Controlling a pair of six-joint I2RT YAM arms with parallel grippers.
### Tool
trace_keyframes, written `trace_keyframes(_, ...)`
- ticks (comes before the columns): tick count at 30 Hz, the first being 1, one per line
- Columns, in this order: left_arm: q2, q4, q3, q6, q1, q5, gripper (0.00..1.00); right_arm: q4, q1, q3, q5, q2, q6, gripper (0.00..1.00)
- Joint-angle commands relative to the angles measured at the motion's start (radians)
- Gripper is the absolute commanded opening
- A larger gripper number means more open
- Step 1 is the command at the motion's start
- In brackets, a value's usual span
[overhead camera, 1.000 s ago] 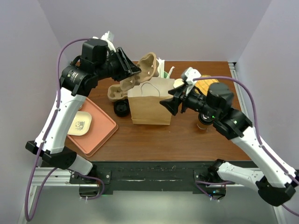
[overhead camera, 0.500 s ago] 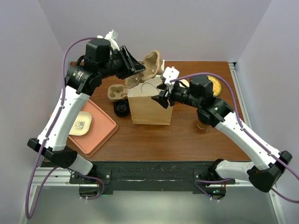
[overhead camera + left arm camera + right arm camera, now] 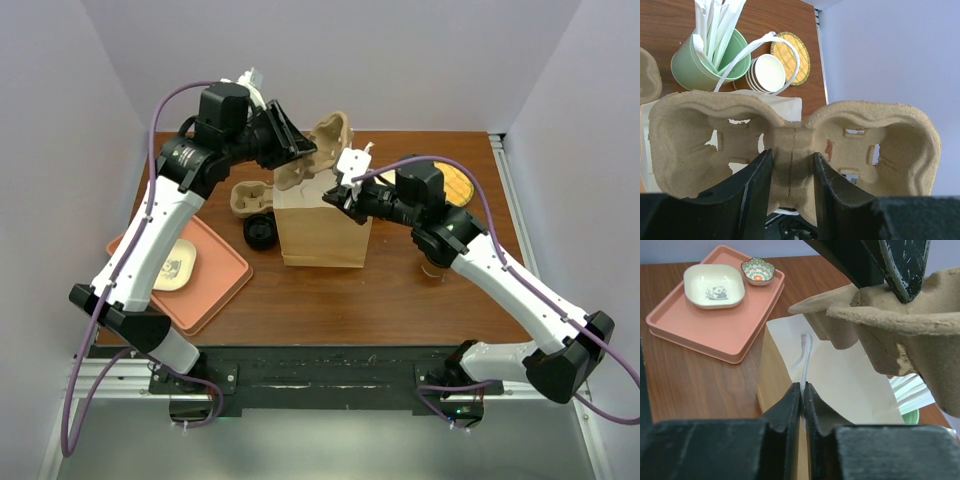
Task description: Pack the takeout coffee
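A brown paper bag stands upright mid-table. My right gripper is at its top edge, shut on the bag's thin white handle, which runs up from between the fingertips. My left gripper hovers above the bag's far side, shut on the middle ridge of a pulp cup carrier, one finger on each side. The carrier hangs tilted over the bag's mouth. The takeout coffee is mostly hidden under my right forearm, to the right of the bag.
A second pulp carrier and a loose black disc lie left of the bag. A salmon tray with a white dish sits front left. Behind the bag are a green cup of wrapped sticks, stacked white-topped cups and a woven coaster.
My right gripper swung left to the bag's top and closed on its handle. My left arm carried the pulp carrier rightward over the bag.
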Motion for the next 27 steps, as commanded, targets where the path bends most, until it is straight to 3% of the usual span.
trace_keyframes(1,0.0,0.006,0.0,0.008,-0.004,0.002,0.18,0.055,0.003,-0.017,-0.027,-0.035,-0.041,0.02)
trace_keyframes(10,-0.009,0.009,-0.085,-0.004,-0.017,-0.007,0.18,0.075,0.003,-0.052,-0.068,-0.058,-0.044,0.0)
trace_keyframes(27,0.056,-0.072,-0.052,0.038,-0.025,-0.058,0.18,0.076,0.003,-0.117,-0.191,-0.101,-0.11,0.0)
